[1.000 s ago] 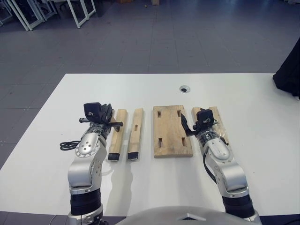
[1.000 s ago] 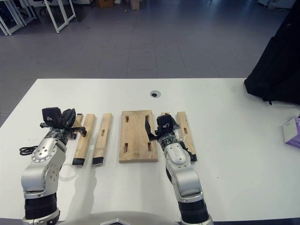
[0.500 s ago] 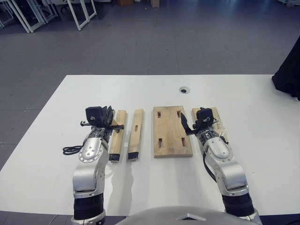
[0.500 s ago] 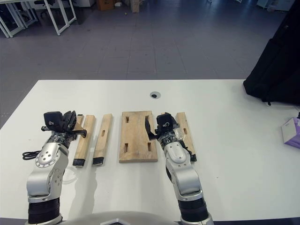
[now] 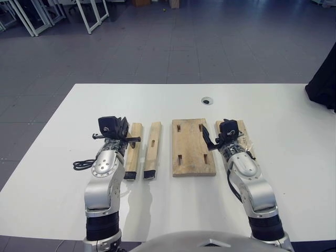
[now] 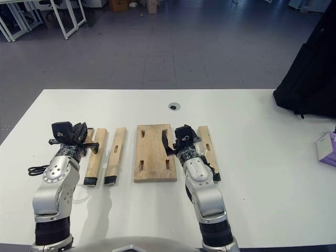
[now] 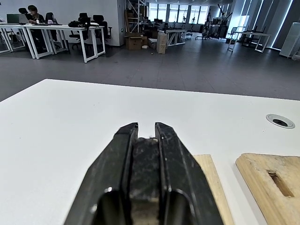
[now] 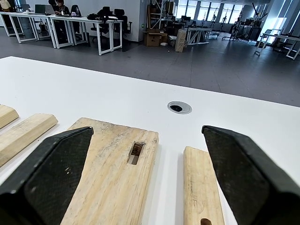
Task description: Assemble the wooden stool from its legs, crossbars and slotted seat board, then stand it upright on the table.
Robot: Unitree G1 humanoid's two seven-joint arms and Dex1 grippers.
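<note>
The slotted seat board (image 5: 193,147) lies flat mid-table. Two wooden legs (image 5: 132,149) (image 5: 152,148) with dark ends lie side by side to its left, and more wooden pieces (image 5: 242,131) lie to its right, partly under my right arm. My left gripper (image 5: 113,126) hovers low at the left edge of the outer leg (image 7: 213,187), fingers pressed together with nothing seen between them. My right gripper (image 5: 218,135) is spread open over the board's right edge (image 8: 108,173) and the neighbouring piece (image 8: 201,183).
A black cable (image 5: 81,165) curls on the table left of my left arm. A round grommet hole (image 5: 207,99) sits behind the board. A black bag (image 6: 310,73) and a purple box (image 6: 328,147) stand at the far right. Bare white tabletop (image 5: 157,102) lies beyond the pieces.
My left arm has shifted slightly right, toward the outer leg, and the cable has moved with it. The right arm and the wooden pieces have stayed put.
</note>
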